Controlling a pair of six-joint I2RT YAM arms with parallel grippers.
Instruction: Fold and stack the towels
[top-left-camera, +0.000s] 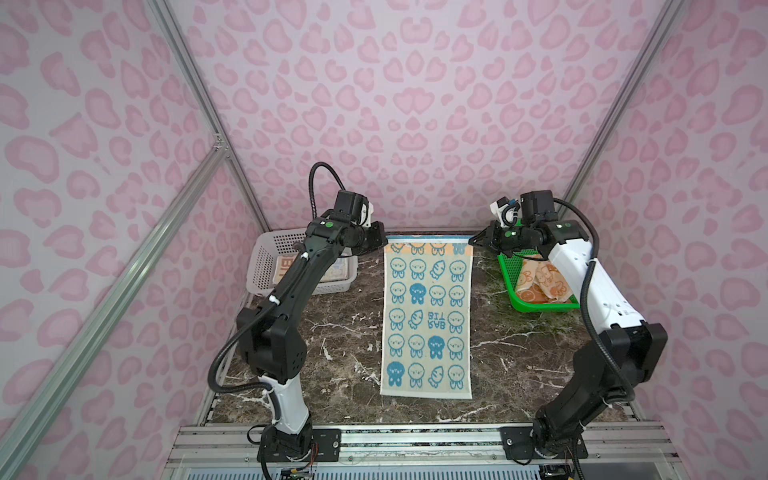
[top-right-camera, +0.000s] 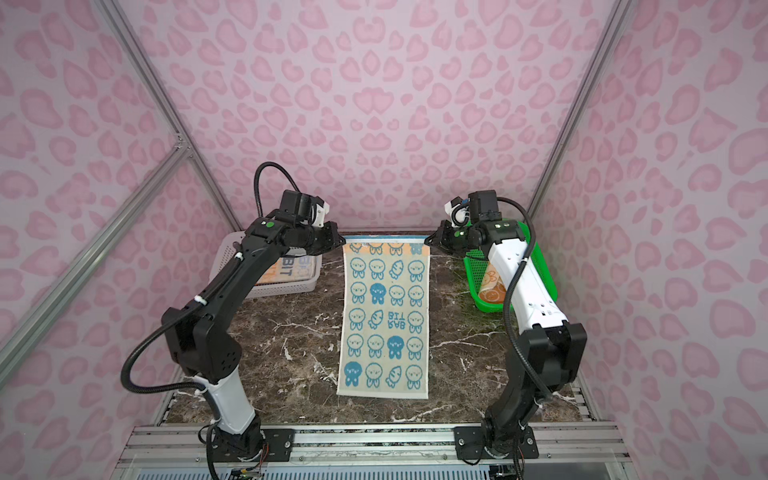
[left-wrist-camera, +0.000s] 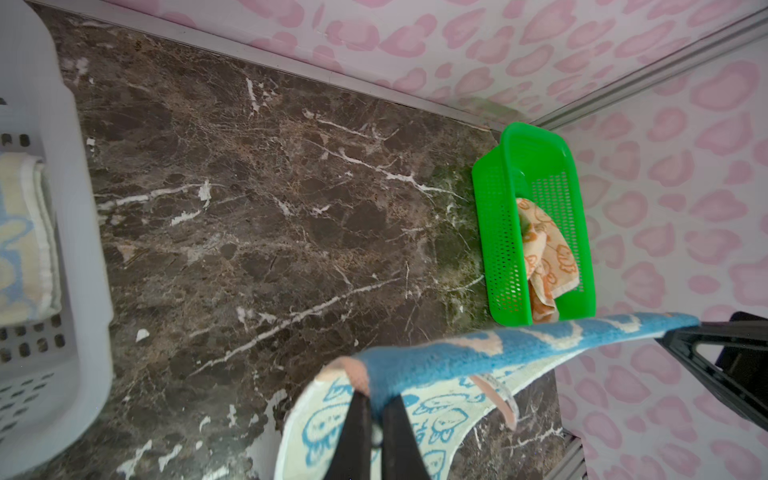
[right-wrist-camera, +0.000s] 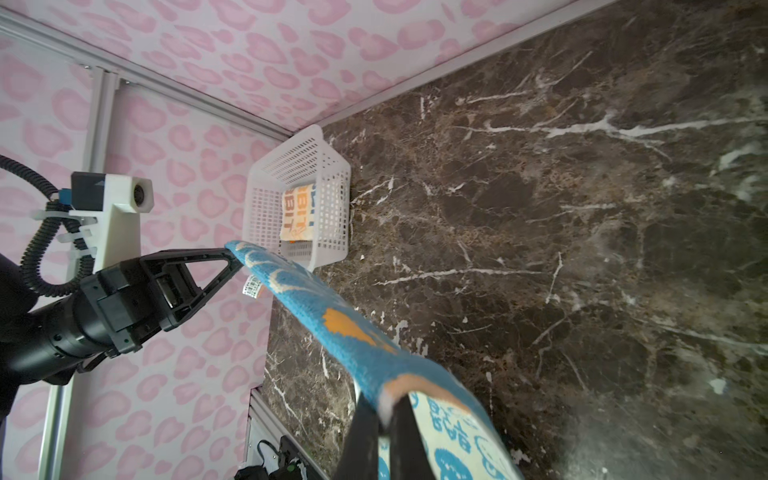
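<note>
The teal towel (top-left-camera: 428, 320) (top-right-camera: 384, 320) lies lengthwise down the middle of the marble table, cream side with blue bunnies up. Its far edge is lifted and stretched taut between both grippers. My left gripper (top-left-camera: 384, 243) (left-wrist-camera: 376, 399) is shut on the far left corner, and my right gripper (top-left-camera: 471, 240) (right-wrist-camera: 388, 409) is shut on the far right corner. The teal underside (left-wrist-camera: 498, 345) (right-wrist-camera: 332, 316) shows in both wrist views. A folded cream towel (right-wrist-camera: 297, 212) lies in the white basket (top-left-camera: 266, 266). A crumpled orange towel (left-wrist-camera: 544, 257) lies in the green basket (top-left-camera: 540, 307).
The white basket stands at the table's far left corner and the green basket at the far right, each close to a gripper. Pink patterned walls with aluminium posts close in the back and sides. A metal rail (top-left-camera: 415, 440) with both arm bases runs along the front.
</note>
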